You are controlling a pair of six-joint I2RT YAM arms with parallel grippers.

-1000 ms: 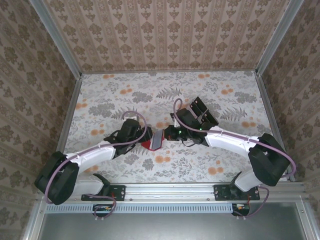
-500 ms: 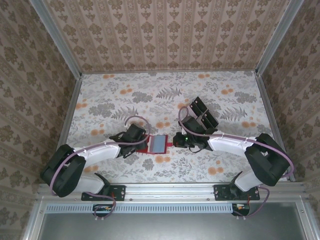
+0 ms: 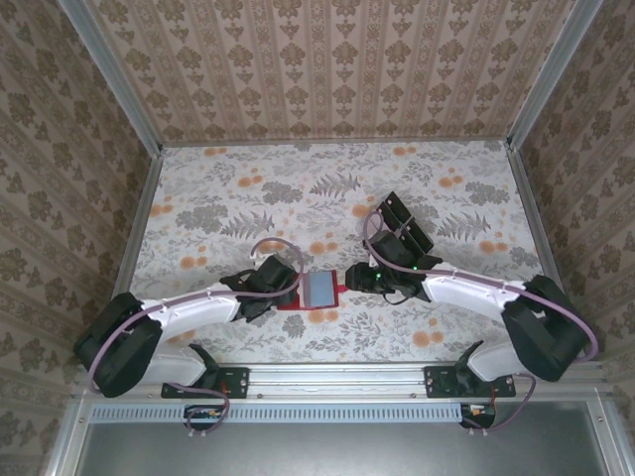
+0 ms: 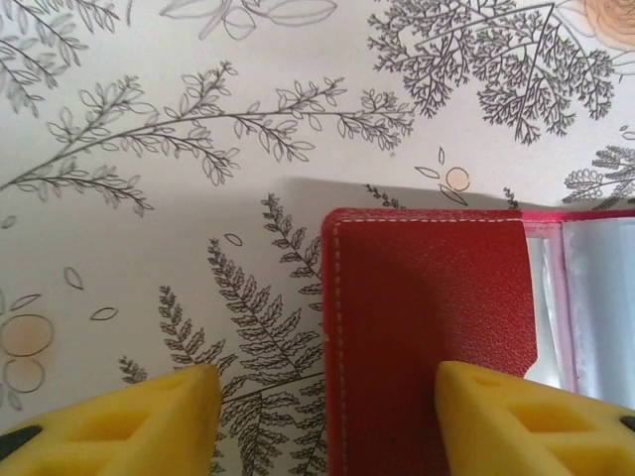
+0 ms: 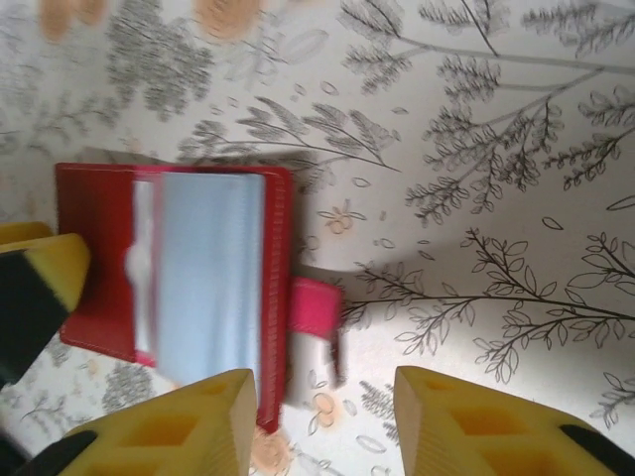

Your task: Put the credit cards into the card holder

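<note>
Left fingers (image 4: 119,421) and right fingers (image 5: 476,426), both released, flank the open wallet (image 3: 319,289); best pin it flat before fetching cards (image 3: 397,220).

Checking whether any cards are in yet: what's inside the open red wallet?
Inside the card holder a pale grey-blue sleeve lies flat, its face plain. Anything beneath that sleeve is covered.

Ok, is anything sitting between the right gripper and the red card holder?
Nothing visible does. In the right wrist view the right gripper, jaws open, faces the open card holder directly. Its pink tab points into the gap between the fingers, with only bare patterned table around it.
</note>
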